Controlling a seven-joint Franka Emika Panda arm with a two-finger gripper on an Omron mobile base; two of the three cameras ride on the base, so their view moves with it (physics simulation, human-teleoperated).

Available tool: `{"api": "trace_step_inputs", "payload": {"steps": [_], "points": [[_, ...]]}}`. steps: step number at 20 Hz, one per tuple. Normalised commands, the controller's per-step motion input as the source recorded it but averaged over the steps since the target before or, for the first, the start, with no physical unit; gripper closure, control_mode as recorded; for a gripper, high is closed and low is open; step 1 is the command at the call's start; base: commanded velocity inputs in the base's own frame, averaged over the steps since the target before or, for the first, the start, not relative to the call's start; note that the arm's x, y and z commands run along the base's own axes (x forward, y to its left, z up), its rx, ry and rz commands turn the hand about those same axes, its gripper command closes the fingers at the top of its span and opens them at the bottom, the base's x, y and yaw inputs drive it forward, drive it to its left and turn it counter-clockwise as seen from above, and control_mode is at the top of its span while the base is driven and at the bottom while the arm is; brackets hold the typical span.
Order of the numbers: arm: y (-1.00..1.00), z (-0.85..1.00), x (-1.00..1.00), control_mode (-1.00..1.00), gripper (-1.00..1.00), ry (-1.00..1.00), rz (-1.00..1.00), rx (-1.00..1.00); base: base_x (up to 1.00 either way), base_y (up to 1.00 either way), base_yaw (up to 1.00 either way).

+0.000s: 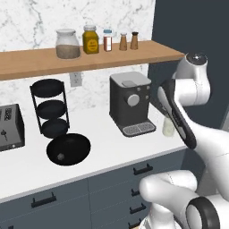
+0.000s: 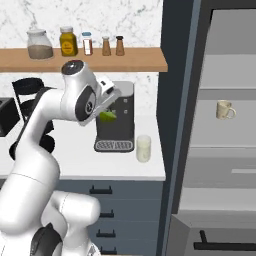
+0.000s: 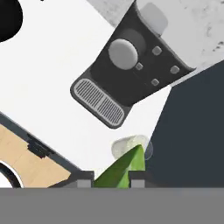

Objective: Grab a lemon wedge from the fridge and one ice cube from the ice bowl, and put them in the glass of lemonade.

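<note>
We note a bright green lemon wedge (image 3: 123, 168), pale creamy yellow tumbler of lemonade (image 2: 143, 148), dark grey coffee machine (image 1: 130, 103), white-and-grey marbled wall (image 1: 31, 22), black round bowl (image 1: 69, 149).
</note>
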Motion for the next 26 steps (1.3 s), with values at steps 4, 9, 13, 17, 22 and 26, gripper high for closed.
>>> {"api": "trace_step_inputs", "payload": {"steps": [4,9,13,17,22,26], "points": [[0.0,0.0,-0.18,-1.0,1.0,0.61,0.25,-0.44,0.0,0.0,0.0],[0.0,-0.07,-0.07,-1.0,1.0,0.44,0.28,-0.47,0.0,0.0,0.0],[0.0,-0.04,-0.19,-1.0,1.0,0.12,0.37,-0.38,0.0,0.0,0.0],[0.0,-0.04,-0.4,-1.0,1.0,0.0,0.38,-0.29,0.0,0.0,0.0],[0.0,-0.26,-0.23,-1.0,1.0,0.09,0.4,-0.2,0.0,0.0,0.0],[0.03,-0.15,-0.1,-1.0,1.0,0.26,0.28,-0.02,0.0,0.0,0.0]]}}
